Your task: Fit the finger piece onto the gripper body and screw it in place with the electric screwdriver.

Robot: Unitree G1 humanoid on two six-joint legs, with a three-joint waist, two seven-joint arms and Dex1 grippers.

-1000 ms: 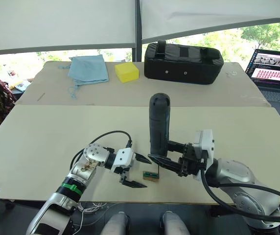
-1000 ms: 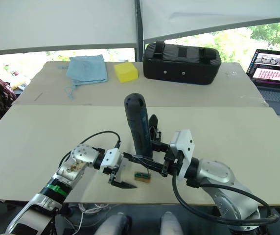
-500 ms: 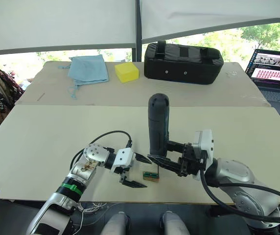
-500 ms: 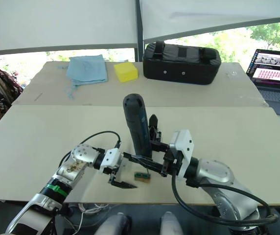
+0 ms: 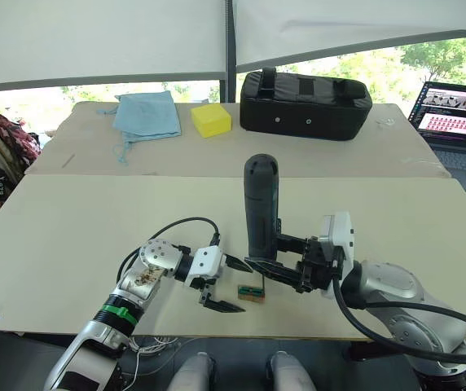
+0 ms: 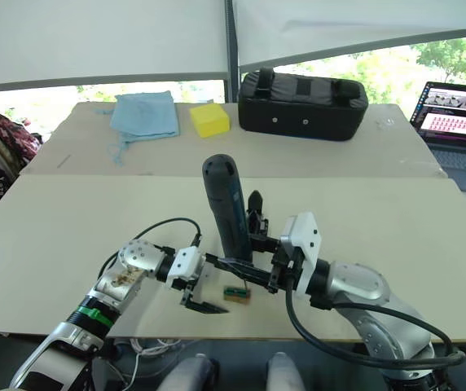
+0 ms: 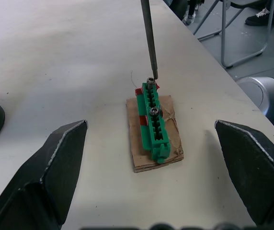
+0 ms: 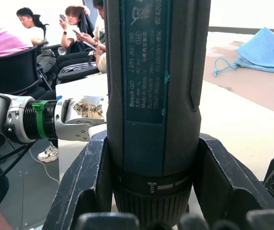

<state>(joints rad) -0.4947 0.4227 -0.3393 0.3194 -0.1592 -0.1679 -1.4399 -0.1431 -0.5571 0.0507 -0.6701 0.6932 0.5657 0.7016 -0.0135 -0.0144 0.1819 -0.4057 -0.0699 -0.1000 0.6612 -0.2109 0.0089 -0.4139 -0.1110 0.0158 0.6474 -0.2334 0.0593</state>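
Right gripper (image 5: 286, 273) is clamping the electric screwdriver (image 5: 261, 208) upright, its bit resting on a screw in the green holder (image 7: 152, 120) near the desk's (image 5: 94, 220) front edge. Left gripper (image 5: 226, 285) is waiting open beside it. Keeping the bit vertical and centred should help seating.

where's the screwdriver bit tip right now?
Left wrist view: the electric screwdriver bit tip sits on the end screw of the green strip, between the open left gripper fingers.
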